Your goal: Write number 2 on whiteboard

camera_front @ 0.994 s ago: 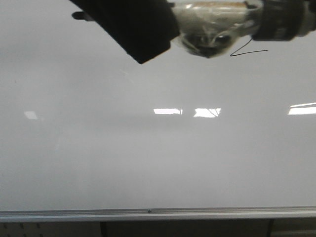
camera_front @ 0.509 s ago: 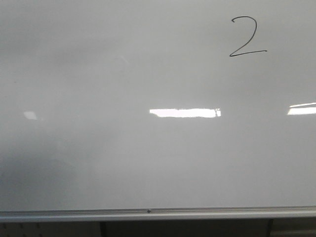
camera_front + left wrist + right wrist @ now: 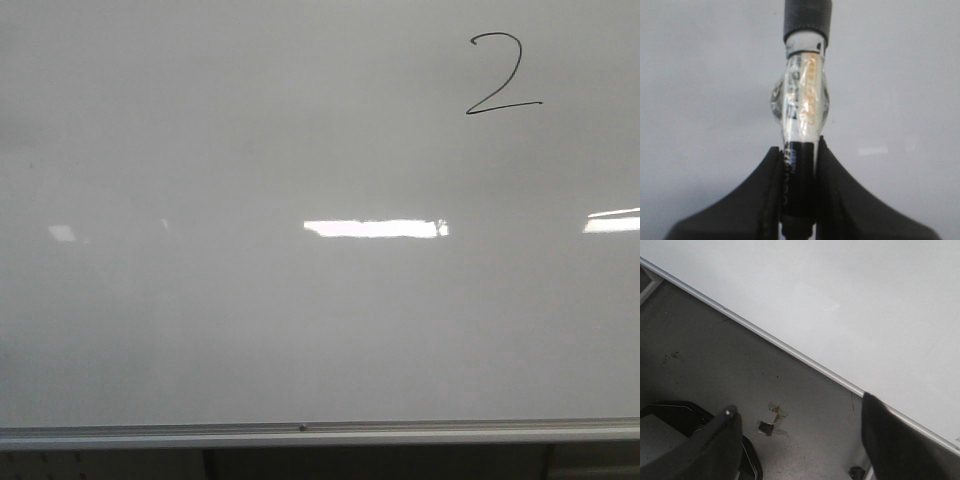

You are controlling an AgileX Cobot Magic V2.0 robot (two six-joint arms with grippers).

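The whiteboard [image 3: 250,300] fills the front view, with its silvery rail along the lower edge. A thin black number 2 [image 3: 503,75] is drawn at its upper right. Neither gripper shows in the front view. In the left wrist view my left gripper [image 3: 799,155] is shut on a marker [image 3: 804,107] wrapped in clear tape, its dark cap end pointing away over the board [image 3: 700,100]. In the right wrist view my right gripper [image 3: 800,412] is open and empty, above the grey floor beside the board's rail [image 3: 790,352].
Bright rectangular light reflections [image 3: 375,228] lie across the middle of the board. In the right wrist view a dark rounded object [image 3: 675,422] sits low by one finger, and tape scraps [image 3: 771,422] mark the floor.
The left arm with the taped marker has moved out of the front view, uncovering the whole number 2. The light reflection now reads as one strip.
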